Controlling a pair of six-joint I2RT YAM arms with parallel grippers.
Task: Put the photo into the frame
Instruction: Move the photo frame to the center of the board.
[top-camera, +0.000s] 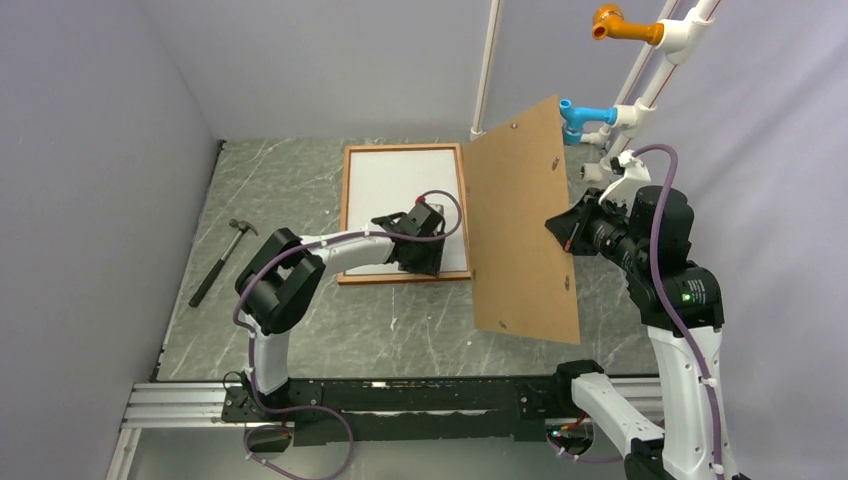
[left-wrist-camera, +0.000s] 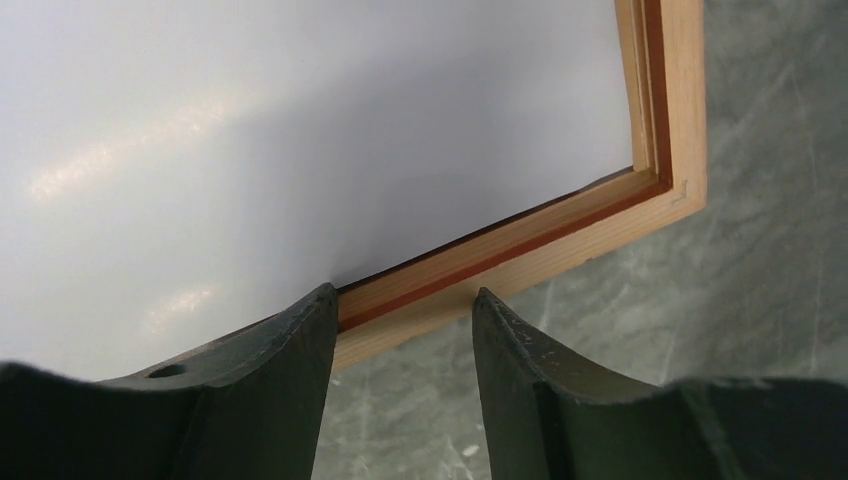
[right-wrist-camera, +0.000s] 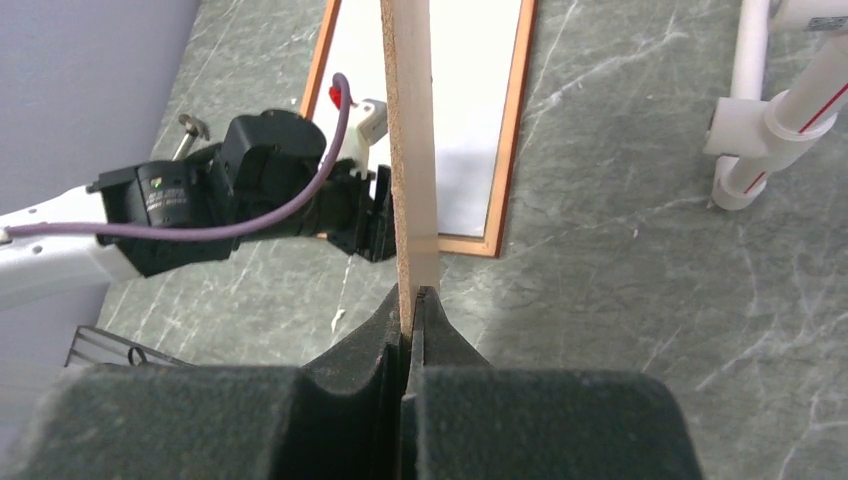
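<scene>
The frame (top-camera: 346, 215) lies flat on the table, and the photo (top-camera: 395, 190) lies inside it with its white back up. My left gripper (top-camera: 428, 262) hangs open over the frame's near rail by the right corner. In the left wrist view its fingertips (left-wrist-camera: 405, 300) straddle that rail (left-wrist-camera: 560, 235), one over the photo's edge (left-wrist-camera: 300, 130) and one over the table. Neither finger presses on the rail. My right gripper (top-camera: 565, 232) is shut on a brown backing board (top-camera: 515, 220) and holds it on edge above the table, right of the frame. The right wrist view shows the board (right-wrist-camera: 410, 150) pinched in the right gripper (right-wrist-camera: 413, 300).
A hammer (top-camera: 220, 260) lies on the table at the left. White pipes with blue and orange fittings (top-camera: 620, 110) stand at the back right. Grey walls close in the left and back. The arms' mounting rail (top-camera: 400, 395) runs along the near edge.
</scene>
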